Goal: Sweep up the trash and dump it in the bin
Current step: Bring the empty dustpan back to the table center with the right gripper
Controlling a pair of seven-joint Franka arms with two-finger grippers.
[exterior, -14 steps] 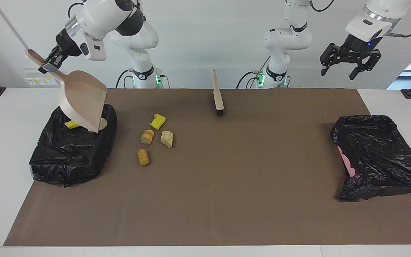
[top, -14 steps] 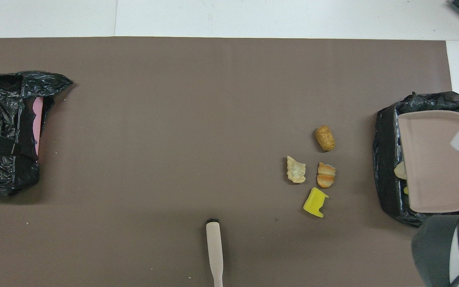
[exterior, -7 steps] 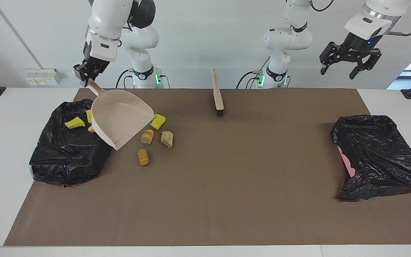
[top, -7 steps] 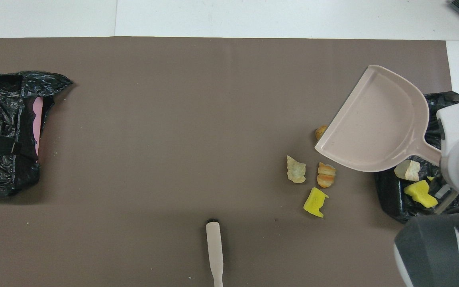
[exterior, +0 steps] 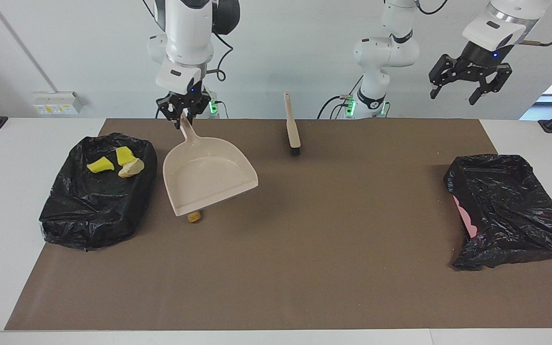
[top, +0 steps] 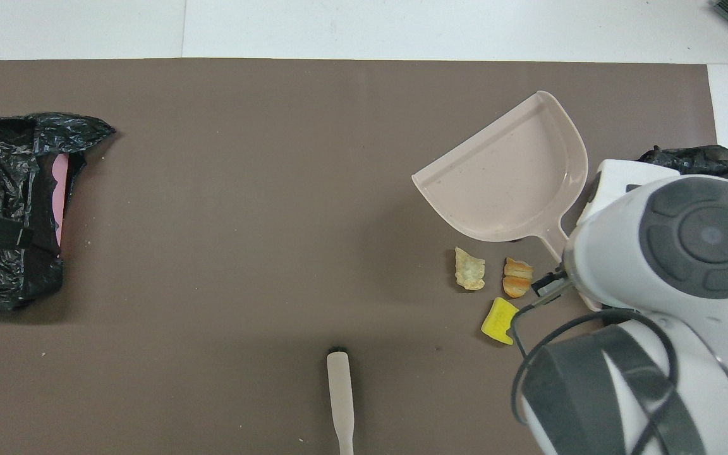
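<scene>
Trash first, in the facing view: two yellow foam wedges [exterior: 100, 166] and one pale bread piece [exterior: 132, 168] lie in the black-lined bin [exterior: 65, 211] at the right arm's end of the table, and one tan chunk [exterior: 193, 217] peeks out from under the dustpan [exterior: 209, 175]. I judge these scraps light and soft, likely to roll or bounce off a stiff lip, so I would push them, not pinch them. My right end effector [exterior: 183, 113] is clamped on the dustpan's handle, the pan empty and hanging over the mat; the handle is the sensible hold. My left end effector [exterior: 468, 86] waits spread wide and empty, high over the left arm's end. The brush [exterior: 292, 125] lies near the table's robot-side edge.

From overhead, a pale piece [top: 469, 269], an orange-banded piece [top: 517, 277] and a yellow wedge [top: 498, 312] sit on the mat, just clear of the pan.
</scene>
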